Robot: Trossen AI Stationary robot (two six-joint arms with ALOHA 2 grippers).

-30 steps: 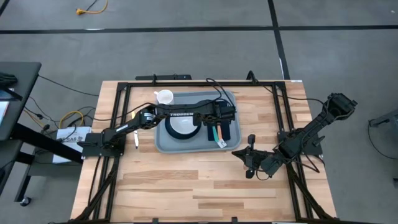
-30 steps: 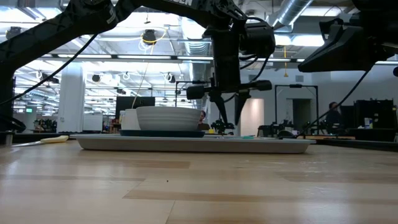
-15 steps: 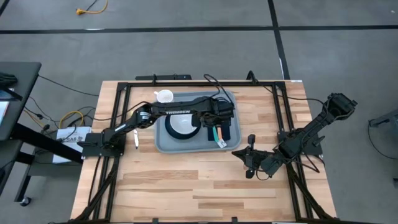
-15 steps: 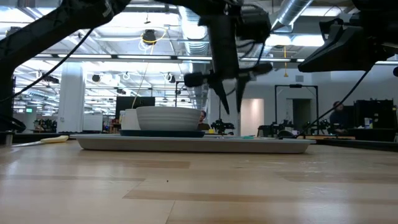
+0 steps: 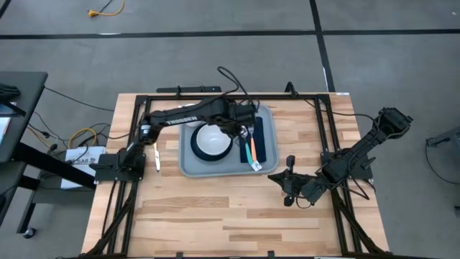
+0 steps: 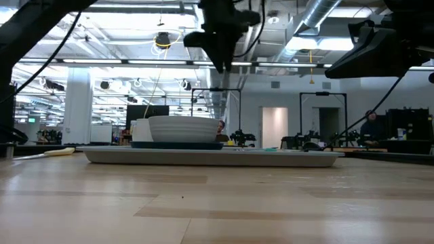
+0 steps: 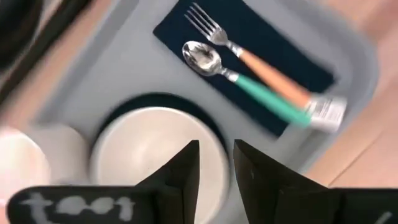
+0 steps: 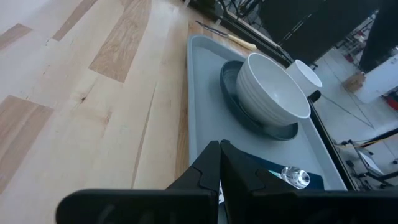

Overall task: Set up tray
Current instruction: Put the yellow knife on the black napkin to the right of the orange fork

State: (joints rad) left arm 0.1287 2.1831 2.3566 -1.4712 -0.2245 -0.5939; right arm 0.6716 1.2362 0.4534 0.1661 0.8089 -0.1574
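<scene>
The grey-blue tray [image 5: 208,167] lies on the table's far middle, also in the low view [image 6: 210,157]. On it a white bowl [image 5: 210,139] stands on a dark teal plate [image 8: 231,78]. To their right is a navy napkin [image 5: 261,144] with an orange-handled fork [image 7: 273,81] and a teal-handled spoon [image 7: 267,99] lying on it. My left gripper [image 5: 241,129] hangs high above the tray, between bowl and napkin, open by a narrow gap [image 7: 216,165] and touching nothing. My right gripper [image 5: 277,176] waits shut [image 8: 219,152] off the tray's near right corner.
A white cup [image 8: 305,76] stands on the tray's far left corner beside the bowl. A cream-handled knife [image 5: 157,155] lies on the wood left of the tray. Black frame rails run along the table's edges. Bare wood fills the near half.
My left gripper has risen from just above the napkin to well above the tray and drawn back toward the far left, over the gap between bowl and napkin. The fork, spoon and napkin stay where they were. The right arm has kept still.
</scene>
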